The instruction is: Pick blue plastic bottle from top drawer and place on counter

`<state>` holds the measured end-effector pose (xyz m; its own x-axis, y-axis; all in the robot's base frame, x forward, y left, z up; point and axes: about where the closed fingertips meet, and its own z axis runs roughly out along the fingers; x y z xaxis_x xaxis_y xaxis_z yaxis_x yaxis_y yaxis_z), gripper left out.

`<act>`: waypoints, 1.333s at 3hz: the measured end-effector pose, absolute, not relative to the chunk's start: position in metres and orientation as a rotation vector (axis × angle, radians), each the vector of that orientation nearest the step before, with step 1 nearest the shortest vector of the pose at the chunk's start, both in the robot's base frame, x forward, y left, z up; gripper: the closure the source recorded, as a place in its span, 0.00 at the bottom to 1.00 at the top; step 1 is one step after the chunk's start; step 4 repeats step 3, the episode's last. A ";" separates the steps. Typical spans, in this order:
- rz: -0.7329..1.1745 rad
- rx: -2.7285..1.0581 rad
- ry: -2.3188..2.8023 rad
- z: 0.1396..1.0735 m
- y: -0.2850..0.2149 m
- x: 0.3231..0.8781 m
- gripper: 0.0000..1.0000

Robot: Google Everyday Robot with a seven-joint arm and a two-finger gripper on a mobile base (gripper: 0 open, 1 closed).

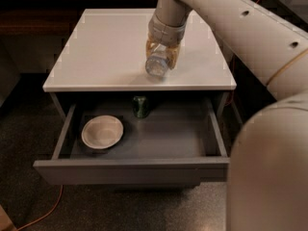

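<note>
My gripper (pixel 161 54) is opening around the blue plastic bottle (pixel 157 64), a small clear bottle whose base points toward the camera. The bottle is above the front middle of the white counter (pixel 101 52). I cannot tell whether the bottle touches the slab. The top drawer (pixel 130 165) stands pulled open below the counter's front edge. My white arm reaches in from the upper right.
Inside the drawer a white bowl (pixel 101 132) lies at the left and a short dark green can (pixel 140 106) stands at the back middle. An orange cable (pixel 43 215) runs on the dark floor at the lower left. My arm's large link fills the right side.
</note>
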<state>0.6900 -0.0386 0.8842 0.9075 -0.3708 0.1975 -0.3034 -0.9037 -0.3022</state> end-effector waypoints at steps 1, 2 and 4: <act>-0.359 -2.813 0.540 0.868 -0.043 0.724 0.35; -0.363 -2.807 0.548 0.865 -0.044 0.733 0.05; -0.361 -2.807 0.547 0.863 -0.043 0.734 0.00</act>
